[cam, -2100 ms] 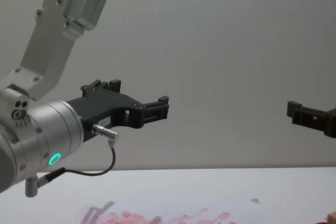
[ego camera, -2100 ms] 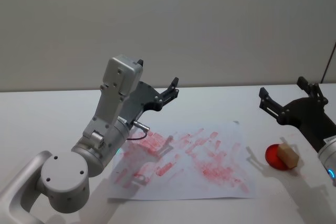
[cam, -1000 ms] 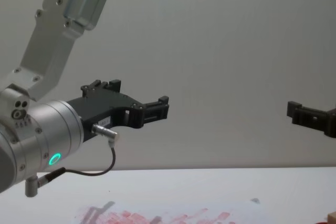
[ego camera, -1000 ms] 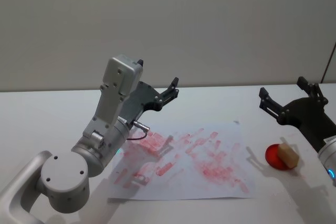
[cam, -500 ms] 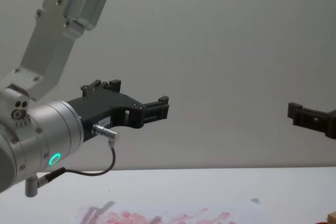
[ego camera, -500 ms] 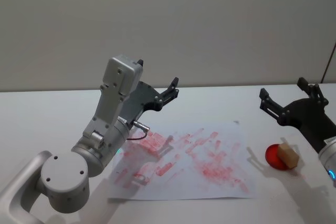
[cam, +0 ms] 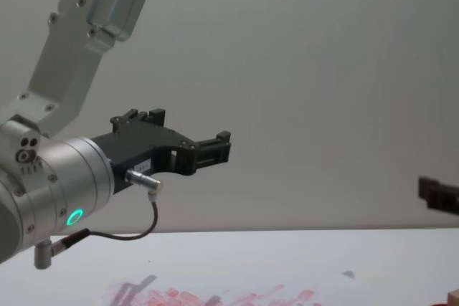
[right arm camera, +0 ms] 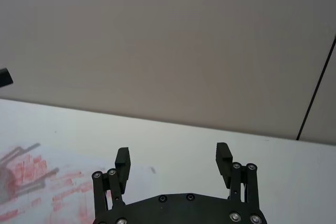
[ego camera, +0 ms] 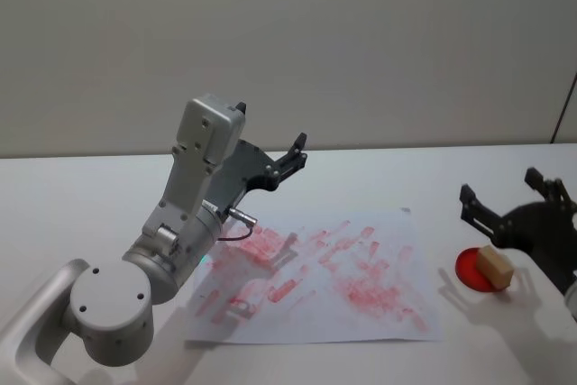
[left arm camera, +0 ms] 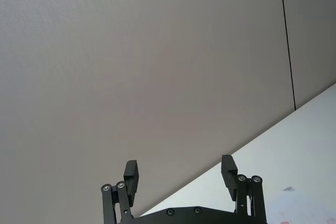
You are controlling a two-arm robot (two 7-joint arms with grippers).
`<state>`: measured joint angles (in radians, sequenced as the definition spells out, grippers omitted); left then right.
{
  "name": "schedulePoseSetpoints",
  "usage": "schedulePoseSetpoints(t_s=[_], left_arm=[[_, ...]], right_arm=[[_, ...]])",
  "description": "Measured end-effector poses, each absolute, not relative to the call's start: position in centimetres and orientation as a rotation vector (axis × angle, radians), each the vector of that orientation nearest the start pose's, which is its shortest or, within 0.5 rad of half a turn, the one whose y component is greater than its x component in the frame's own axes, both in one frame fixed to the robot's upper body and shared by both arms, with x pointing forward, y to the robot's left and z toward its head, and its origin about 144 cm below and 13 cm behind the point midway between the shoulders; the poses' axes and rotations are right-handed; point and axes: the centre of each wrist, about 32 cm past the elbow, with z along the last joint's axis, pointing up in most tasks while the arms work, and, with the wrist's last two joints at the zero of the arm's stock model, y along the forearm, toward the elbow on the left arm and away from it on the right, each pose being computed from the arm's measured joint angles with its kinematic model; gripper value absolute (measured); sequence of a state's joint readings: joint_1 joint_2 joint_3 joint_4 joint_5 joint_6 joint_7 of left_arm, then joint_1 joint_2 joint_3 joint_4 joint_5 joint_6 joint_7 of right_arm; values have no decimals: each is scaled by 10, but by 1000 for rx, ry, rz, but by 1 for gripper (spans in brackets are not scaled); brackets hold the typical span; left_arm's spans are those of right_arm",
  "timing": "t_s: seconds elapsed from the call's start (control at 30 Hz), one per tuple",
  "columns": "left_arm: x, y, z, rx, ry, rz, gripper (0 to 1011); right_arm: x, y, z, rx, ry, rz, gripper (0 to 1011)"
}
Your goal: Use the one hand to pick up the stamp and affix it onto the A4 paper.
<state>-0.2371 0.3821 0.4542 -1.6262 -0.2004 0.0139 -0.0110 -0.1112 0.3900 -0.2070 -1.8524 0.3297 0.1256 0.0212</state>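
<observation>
- One brown wooden stamp sits on a round red ink pad, near the right edge of the A4 paper on the white table.
- Right gripper hovers above the stamp without touching it. Its fingers are spread wide and nothing is between them.
- The paper lies flat, covered in smudgy red prints.
- Left gripper is held high above the table by the paper's far left side, also wide open and empty.

Stamp matt, wood-like block, paper matt white, smudged with red ink, tabletop smooth white, left gripper and right gripper matt black, left arm satin silver metal
</observation>
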Motion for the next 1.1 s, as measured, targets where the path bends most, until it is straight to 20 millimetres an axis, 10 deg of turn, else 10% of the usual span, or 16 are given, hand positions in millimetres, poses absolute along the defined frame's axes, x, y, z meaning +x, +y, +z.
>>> schedulePoseSetpoints(t_s=[0.57, 1.1], left_arm=[[492, 198, 1204, 61, -268, 1124, 1001], [492, 198, 1204, 61, -268, 1124, 1001]], right_arm=[[388, -264, 1182, -238, 169, -1303, 1001], [407, -274, 1175, -330, 228, -1268, 1001]])
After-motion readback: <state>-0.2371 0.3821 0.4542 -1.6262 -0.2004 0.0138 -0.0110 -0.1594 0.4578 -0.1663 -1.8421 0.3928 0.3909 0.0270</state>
